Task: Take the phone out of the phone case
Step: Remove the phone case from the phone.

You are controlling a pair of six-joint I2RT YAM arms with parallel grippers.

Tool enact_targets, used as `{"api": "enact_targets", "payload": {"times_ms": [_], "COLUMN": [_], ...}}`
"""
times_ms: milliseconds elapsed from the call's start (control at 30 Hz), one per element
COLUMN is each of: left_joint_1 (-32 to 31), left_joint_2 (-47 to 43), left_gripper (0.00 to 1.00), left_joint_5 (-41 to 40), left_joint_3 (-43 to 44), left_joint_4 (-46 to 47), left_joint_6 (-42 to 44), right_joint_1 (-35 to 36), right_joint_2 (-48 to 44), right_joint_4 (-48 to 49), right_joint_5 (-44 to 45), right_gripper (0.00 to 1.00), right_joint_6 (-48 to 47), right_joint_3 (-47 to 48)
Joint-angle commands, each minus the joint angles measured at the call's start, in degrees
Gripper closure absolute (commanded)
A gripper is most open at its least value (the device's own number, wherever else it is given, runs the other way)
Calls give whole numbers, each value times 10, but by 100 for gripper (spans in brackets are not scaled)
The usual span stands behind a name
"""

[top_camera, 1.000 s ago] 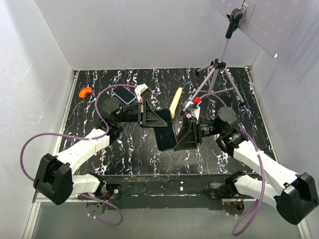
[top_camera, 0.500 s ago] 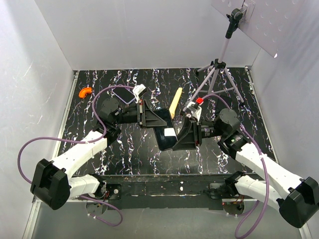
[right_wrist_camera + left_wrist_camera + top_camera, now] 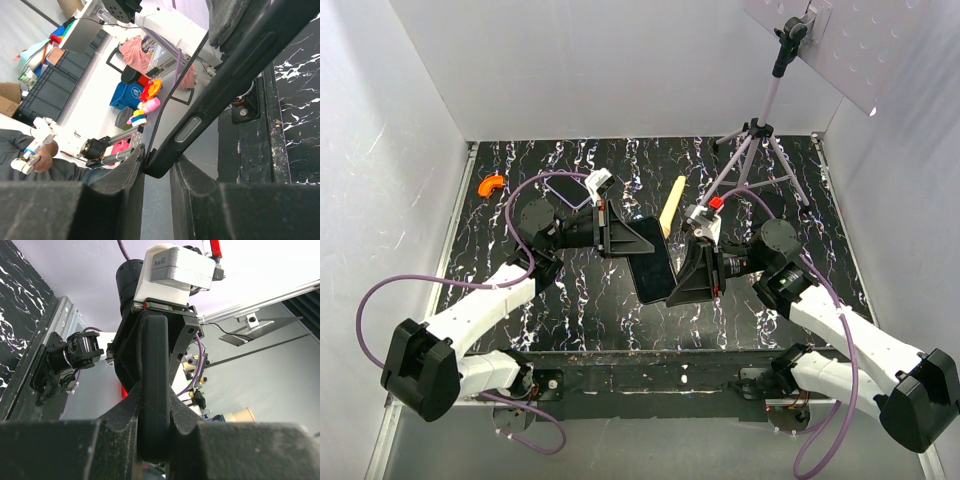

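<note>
- The phone is in its case [image 3: 652,272] above the middle of the table [image 3: 570,300], held between the two grippers. It shows as a dark slab tilted off level, and its near end is well clear of the tabletop.
- The left gripper [image 3: 632,240] bites the case from 10 o'clock. In the left wrist view its fingers [image 3: 65,450] are clamped on the case's rounded black edge [image 3: 152,390], which is seen end-on.
- The right gripper [image 3: 685,278] takes the case from 3 o'clock. In the right wrist view its fingers [image 3: 70,210] pinch one corner of the shell [image 3: 235,65], whose side with its button bumps runs up toward 1 o'clock.
- A pale-edged, phone-shaped thing lies flat on the table at 10 o'clock from the case, well apart from it. It is just beside the left wrist's white housing, and the left arm's purple cable [image 3: 520,190] loops close by.
- A cream-yellow stick [image 3: 672,205] lies at 12 o'clock from the case, near the gap between the two wrists.
- A grey tripod [image 3: 750,150] stands at 1 o'clock, its legs spread behind the right arm.
- An orange curved piece [image 3: 492,184] sits far off at 10 o'clock by the left wall.
</note>
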Motion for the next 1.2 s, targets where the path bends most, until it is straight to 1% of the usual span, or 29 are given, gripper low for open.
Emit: {"api": "enact_targets", "payload": {"times_ms": [0,33,67,100,133,200,233,267,367,433,533,633,700,767,833,900,933,967,1000,1067,1100,1133,1167], "left_joint_1": [3,2,1,1,-1,-7,-11,-17,-34,-46,-60,-69,-72,-72,-72,-71,-72,-71,-71,-71,-72,-73,-72], "left_joint_2": [-8,-8,-7,-6,-4,2,8,14,36,57,85,105,96,74,52,24,6,-10,-31,-61,-72,-84,-96], "left_gripper": [100,100,100,100,100,100,100,100,100,100,100,100,100,100,100,100,100,100,100,100,100,100,100], "left_joint_5": [13,17,23,30,34,43,46,49,32,12,-45,-83,-99,-119,-137,-180,-212,-235,-250,-277,-294,-308,-330], "left_joint_3": [1,4,9,12,15,19,23,25,13,-3,-36,-42,-47,-52,-54,-64,-79,-88,-91,-90,-88,-87,-86], "left_joint_4": [35,37,40,45,58,93,108,123,193,245,352,410,398,362,314,287,268,240,202,128,101,85,65], "left_joint_6": [-29,-29,-31,-36,-45,-68,-83,-99,-163,-210,-288,-329,-328,-310,-277,-258,-249,-239,-229,-209,-203,-194,-185], "right_joint_1": [6,6,7,9,13,29,40,52,112,144,180,192,193,192,193,193,193,196,198,198,197,194,187], "right_joint_2": [6,11,16,21,21,21,21,21,41,60,72,62,49,25,8,6,5,2,-5,-25,-32,-35,-30], "right_joint_4": [43,39,33,24,10,-51,-90,-187,-359,-421,-456,-434,-404,-375,-353,-416,-445,-469,-484,-483,-465,-448,-453], "right_joint_5": [-19,-17,-17,-18,-16,-13,6,34,113,171,288,406,503,627,732,905,941,1001,1023,1030,998,946,889], "right_gripper": [75,77,83,93,99,99,99,99,99,99,99,99,99,99,99,99,99,99,99,99,99,99,99], "right_joint_6": [-25,-29,-36,-51,-71,-144,-195,-261,-399,-446,-487,-488,-466,-420,-376,-294,-265,-255,-237,-225,-238,-258,-261], "right_joint_3": [30,34,40,43,48,61,74,93,198,254,297,291,274,243,207,200,194,187,177,158,149,149,160]}}
